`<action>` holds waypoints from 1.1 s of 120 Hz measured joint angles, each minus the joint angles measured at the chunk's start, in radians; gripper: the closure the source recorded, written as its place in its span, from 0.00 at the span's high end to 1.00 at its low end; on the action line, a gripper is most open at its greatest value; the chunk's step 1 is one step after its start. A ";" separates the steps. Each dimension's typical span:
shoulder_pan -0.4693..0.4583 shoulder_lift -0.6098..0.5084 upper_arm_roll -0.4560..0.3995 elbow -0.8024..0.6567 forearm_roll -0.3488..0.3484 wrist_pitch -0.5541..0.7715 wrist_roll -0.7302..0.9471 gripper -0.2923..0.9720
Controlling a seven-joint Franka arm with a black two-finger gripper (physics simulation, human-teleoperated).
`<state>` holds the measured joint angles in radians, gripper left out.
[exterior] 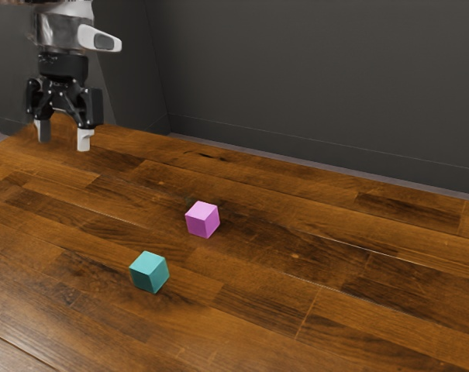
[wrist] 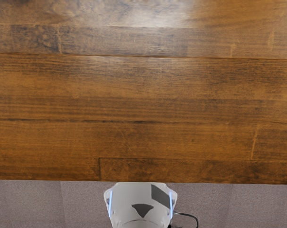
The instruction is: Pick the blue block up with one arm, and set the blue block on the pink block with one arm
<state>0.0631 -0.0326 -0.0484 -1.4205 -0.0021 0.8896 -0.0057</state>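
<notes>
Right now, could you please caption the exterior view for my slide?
Gripper, jaws open, hovers away from blue block and pink block.

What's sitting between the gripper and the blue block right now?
Nothing: in the exterior view, bare wooden table runs from the gripper to the blue block; the pink block sits off that line.

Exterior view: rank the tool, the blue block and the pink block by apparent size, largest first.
1. tool, clearly largest.
2. blue block and pink block: look alike; blue sits nearer the camera, so no ranking between them.
</notes>
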 joint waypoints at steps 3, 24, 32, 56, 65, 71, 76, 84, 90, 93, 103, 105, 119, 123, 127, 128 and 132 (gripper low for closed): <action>0.003 0.000 -0.001 -0.025 -0.004 0.065 -0.001 0.77; 0.035 -0.074 -0.025 -0.380 -0.017 0.485 -0.005 0.77; 0.042 -0.150 -0.068 -0.599 -0.017 0.668 -0.008 0.77; 0.092 -0.235 -0.141 -1.000 -0.029 1.167 -0.017 0.77; 0.094 -0.235 -0.143 -1.050 -0.031 1.293 -0.020 0.77; 0.095 -0.200 -0.143 -1.060 -0.031 1.369 -0.020 0.77; 0.095 -0.157 -0.142 -1.063 -0.031 1.426 -0.021 0.77; 0.099 -0.102 -0.139 -1.064 -0.031 1.501 -0.021 0.77; 0.113 -0.074 -0.136 -1.064 -0.030 1.542 -0.021 0.77; 0.117 -0.061 -0.133 -1.063 -0.029 1.560 -0.020 0.77; 0.131 -0.022 -0.127 -1.060 -0.027 1.613 -0.016 0.77; 0.132 -0.012 -0.126 -1.059 -0.026 1.623 -0.015 0.77; 0.139 0.038 -0.125 -1.051 -0.023 1.692 -0.001 0.77; 0.142 0.043 -0.125 -1.049 -0.022 1.706 0.003 0.77; 0.145 0.049 -0.125 -1.049 -0.021 1.718 0.007 0.77; 0.145 0.051 -0.125 -1.049 -0.021 1.721 0.008 0.77; 0.146 0.062 -0.124 -1.047 -0.021 1.733 0.012 0.77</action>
<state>0.2093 0.0290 -0.1726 -2.4673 -0.0228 2.6221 0.0067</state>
